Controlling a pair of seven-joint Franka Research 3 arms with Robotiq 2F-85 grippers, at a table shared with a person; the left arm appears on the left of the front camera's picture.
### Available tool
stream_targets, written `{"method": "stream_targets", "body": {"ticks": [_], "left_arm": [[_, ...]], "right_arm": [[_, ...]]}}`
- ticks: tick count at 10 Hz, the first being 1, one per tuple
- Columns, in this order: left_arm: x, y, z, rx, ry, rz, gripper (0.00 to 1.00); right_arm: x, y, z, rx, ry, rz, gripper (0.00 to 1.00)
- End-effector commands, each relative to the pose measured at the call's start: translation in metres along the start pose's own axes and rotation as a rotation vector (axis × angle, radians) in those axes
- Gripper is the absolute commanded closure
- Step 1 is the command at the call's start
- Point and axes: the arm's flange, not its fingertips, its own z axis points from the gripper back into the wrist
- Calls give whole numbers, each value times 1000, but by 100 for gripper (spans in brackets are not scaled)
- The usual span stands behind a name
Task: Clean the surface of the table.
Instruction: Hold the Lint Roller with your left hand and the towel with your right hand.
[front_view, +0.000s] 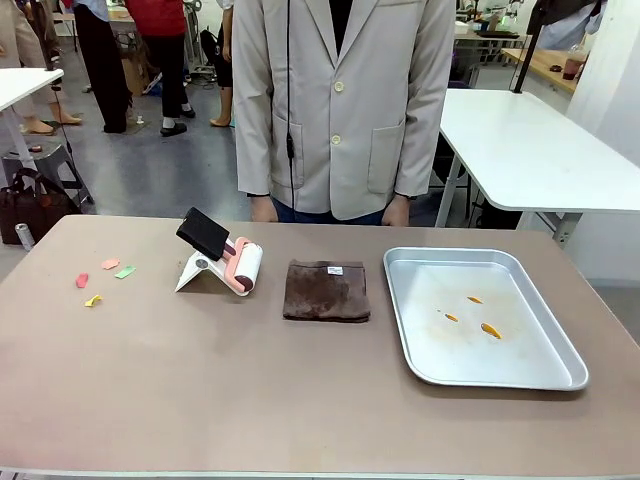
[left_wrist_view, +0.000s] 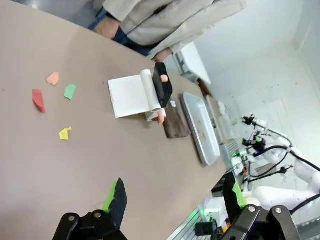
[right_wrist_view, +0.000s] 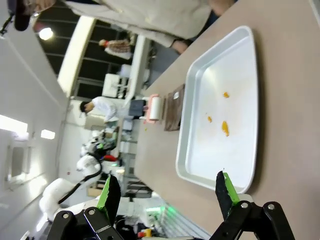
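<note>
At 9 o'clock on the table (front_view: 300, 400) lie 4 scraps (front_view: 110, 264); left gripper (left_wrist_view: 175, 195) and right gripper (right_wrist_view: 167, 189) gape empty. Best grasp the roller (front_view: 243, 268) squarely by its handle.

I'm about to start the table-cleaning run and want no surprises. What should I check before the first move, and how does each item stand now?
1. Is the left pincer open and empty: ok.
2. Is the right pincer open and empty: ok.
3. Is the lint roller free to grasp: ok, propped on its white stand.
4. Is the brown cloth lying flat: ok, between roller and tray.
5. Is the table free of litter: not ok, four paper scraps lie on its left part.
6. Are the person's hands off the tabletop: ok, both behind the far edge.
</note>
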Motion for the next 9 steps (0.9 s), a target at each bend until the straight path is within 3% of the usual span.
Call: {"method": "stream_targets", "body": {"ticks": [1,6,7,9], "left_arm": [[21,-43,-10,93,85,-65,0],[84,-160,-104,153,399,-325,0],[98,-169,-121,210,425,-324,0],[127,-170,-148,201,494,-324,0]], "right_arm": [[-11,53,-28,-161,-59,51,0],[-24,179,-144,-342,53,340,0],[-24,203,-182,-377,112,406,0],[-26,246,-272,-485,208,518,0]]}}
